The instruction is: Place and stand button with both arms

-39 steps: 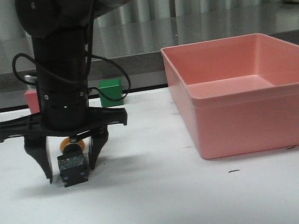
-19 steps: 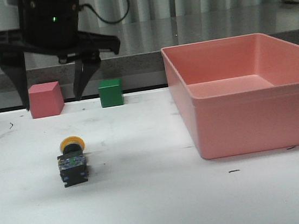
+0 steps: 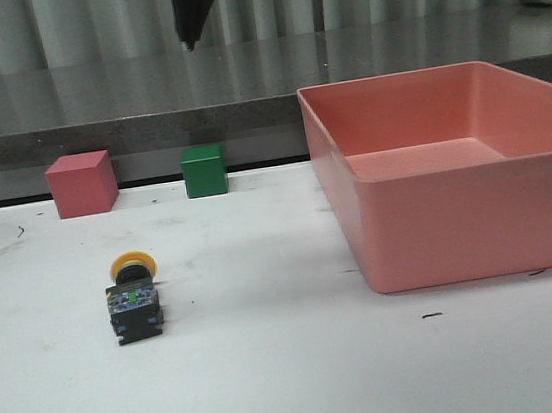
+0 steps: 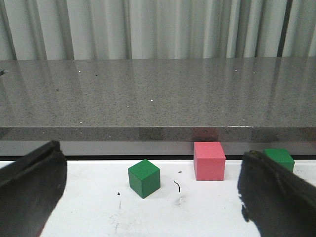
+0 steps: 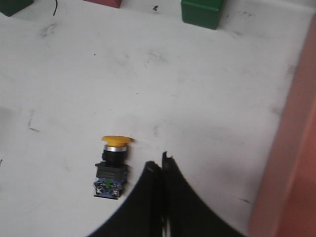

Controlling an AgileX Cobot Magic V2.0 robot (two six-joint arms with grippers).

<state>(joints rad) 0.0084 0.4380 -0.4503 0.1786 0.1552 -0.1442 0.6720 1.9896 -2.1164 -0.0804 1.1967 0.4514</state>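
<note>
1. Since a second earlier, the right gripper had let go of the button and risen clear; only a dark tip showed at the front view's top edge.
2. The left gripper's jaws stood wide apart and empty.
3. The small yellow-capped push button with a blocky dark base [image 3: 133,298] lay on its side on the white table [image 3: 298,385], cap toward twelve o'clock, well apart from the pink plastic bin [image 3: 453,170] at three o'clock.
4. The right gripper [image 5: 161,165] moved fast high above the table, fingers pressed together, holding nothing.
5. Placing looked done; standing it upright remained.
</note>
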